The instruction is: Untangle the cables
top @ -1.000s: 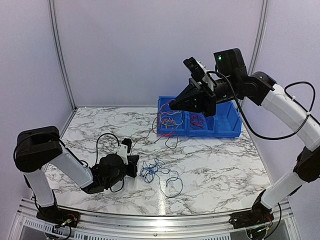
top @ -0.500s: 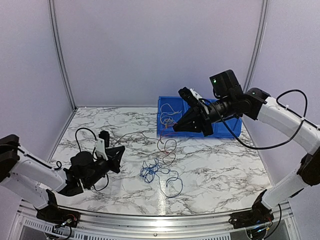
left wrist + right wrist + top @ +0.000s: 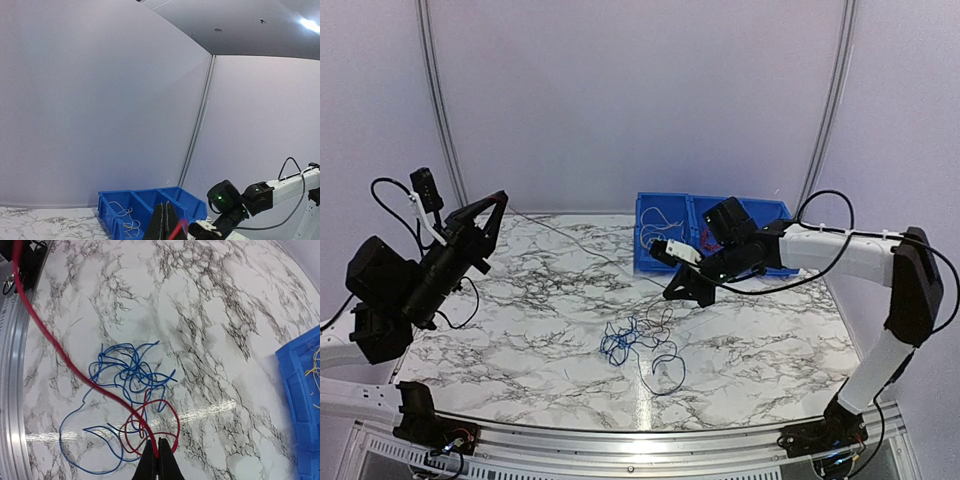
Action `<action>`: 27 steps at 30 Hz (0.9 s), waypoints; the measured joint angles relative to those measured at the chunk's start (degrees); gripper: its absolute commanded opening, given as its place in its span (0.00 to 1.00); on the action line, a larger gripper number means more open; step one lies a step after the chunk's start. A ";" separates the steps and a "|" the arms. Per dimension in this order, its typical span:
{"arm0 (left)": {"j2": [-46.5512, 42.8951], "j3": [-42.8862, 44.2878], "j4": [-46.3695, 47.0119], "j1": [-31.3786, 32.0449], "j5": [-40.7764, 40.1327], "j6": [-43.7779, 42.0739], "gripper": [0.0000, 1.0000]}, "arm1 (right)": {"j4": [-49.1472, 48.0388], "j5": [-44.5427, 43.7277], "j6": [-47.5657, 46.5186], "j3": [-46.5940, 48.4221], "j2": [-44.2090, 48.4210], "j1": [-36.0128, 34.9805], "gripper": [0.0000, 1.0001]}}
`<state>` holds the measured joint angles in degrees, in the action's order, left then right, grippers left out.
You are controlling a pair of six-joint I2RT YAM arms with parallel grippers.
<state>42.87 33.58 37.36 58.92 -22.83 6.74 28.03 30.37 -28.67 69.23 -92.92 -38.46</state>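
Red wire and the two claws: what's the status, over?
Left gripper shut on red wire, raised. Right gripper shut on same wire, low over table. Wire's loops overlap blue wires.

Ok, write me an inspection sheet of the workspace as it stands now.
Surface: marble-patterned table, with wires lying near its middle.
Job's things: red cable strung between both grippers, its loops overlapping the blue cable, a loose tangle on the table; yellow-white wires inside the blue bin.
Clutter: nothing seen.
Grippers: left gripper held high, shut on the red cable; right gripper low over the table, shut on the red cable.
Cables: the arms' black cords are apart from the tangle.
Surroundings: plain pale walls; metal rail along the near edge.
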 measured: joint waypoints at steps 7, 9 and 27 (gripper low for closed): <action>-0.92 4.92 -5.03 0.00 4.57 -0.87 0.00 | -3.65 -6.99 2.36 1.57 -9.73 4.44 0.04; -1.05 5.53 -5.84 0.00 5.40 -1.07 0.00 | -4.26 -7.91 3.08 1.73 -12.02 6.08 0.04; 24.76 5.88 -5.27 0.02 4.24 5.51 0.32 | -2.69 0.17 6.75 7.13 1.84 9.33 0.00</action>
<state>67.64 39.46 32.10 58.94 -18.59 12.25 25.34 30.55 -21.91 76.36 -91.09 -29.12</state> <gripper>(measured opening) 0.266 0.022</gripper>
